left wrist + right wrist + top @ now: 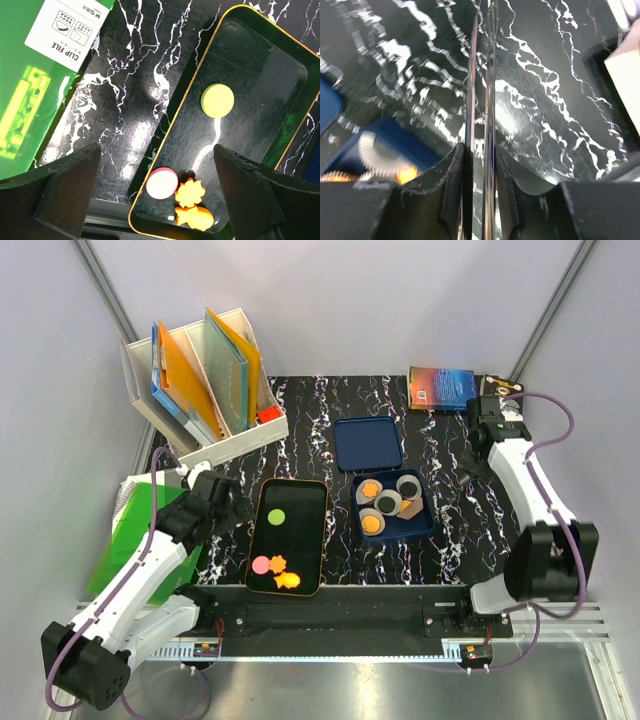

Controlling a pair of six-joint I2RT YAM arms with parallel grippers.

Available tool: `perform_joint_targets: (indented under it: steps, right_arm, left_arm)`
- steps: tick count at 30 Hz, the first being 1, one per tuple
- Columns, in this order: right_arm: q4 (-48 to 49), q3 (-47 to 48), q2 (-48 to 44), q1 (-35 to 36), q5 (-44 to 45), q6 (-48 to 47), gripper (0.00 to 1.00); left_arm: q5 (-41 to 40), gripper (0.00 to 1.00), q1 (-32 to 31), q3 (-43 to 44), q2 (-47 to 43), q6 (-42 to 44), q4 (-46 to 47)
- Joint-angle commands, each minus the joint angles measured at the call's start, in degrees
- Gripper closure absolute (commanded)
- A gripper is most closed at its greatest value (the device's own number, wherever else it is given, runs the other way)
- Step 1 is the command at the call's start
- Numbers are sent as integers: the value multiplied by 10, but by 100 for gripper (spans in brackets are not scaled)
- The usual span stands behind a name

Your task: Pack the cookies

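Observation:
On the black tray (310, 525) lie a green cookie (276, 518), a pink cookie (261, 564) and two orange cookies (284, 572). Two more orange cookies (370, 507) sit in the blue box (428, 522) among white liners. My left gripper (225, 505) hangs open beside the middle of the tray's left edge, with the pink cookie (161, 183) and an orange one (190, 192) between its fingers below. The green cookie (217, 100) lies farther up the tray. My right gripper (478, 458) (480, 150), right of the box, is shut on thin metal tongs (473, 90).
A blue lid (367, 443) lies behind the box. A white file holder (205, 380) with folders stands at the back left. A book (441, 387) is at the back right. A green clip file (135, 530) (30, 75) lies left of the tray.

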Motion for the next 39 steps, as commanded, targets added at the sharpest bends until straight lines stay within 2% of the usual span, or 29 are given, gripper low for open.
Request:
perform_joint_targets:
  steps: [1, 6, 9, 14, 17, 18, 22, 27, 30, 31, 35, 38, 39]
  right_arm:
    - [54, 30, 57, -50, -44, -15, 64]
    - [65, 39, 141, -80, -44, 6, 61]
    - [68, 46, 175, -80, -35, 3, 52]
    - [73, 42, 224, -80, -25, -1, 46]
    - [78, 38, 229, -80, -35, 4, 24]
    - [79, 37, 228, -80, -37, 4, 12]
    - [79, 42, 206, -80, -53, 8, 0]
    - [103, 15, 111, -63, -87, 20, 0]
    - [126, -23, 47, -6, -95, 22, 0]
    - [133, -42, 33, 32, -95, 19, 1]
    - [137, -84, -14, 129, -80, 26, 9]
    - [145, -118, -34, 185, -61, 41, 21]
    - [145, -126, -38, 192, -57, 42, 29]
  left_arm:
    - [8, 1, -7, -3, -13, 5, 22]
    - [13, 1, -11, -3, -11, 8, 22]
    - [12, 1, -14, -4, -13, 7, 24]
    - [11, 1, -19, -4, -12, 8, 24]
    - [8, 1, -22, -5, -14, 7, 23]
    - [7, 1, -23, -5, -13, 6, 24]
    - [4, 1, -25, -5, -12, 6, 24]
    - [1, 1, -27, -5, -11, 7, 23]
    - [0, 1, -27, -5, -8, 7, 25]
    - [1, 1, -27, -5, -8, 7, 25]
    - [1, 1, -29, -5, -6, 8, 26]
    - [1, 1, -30, -5, -1, 9, 26]
    - [1, 1, -30, -5, 0, 9, 26]
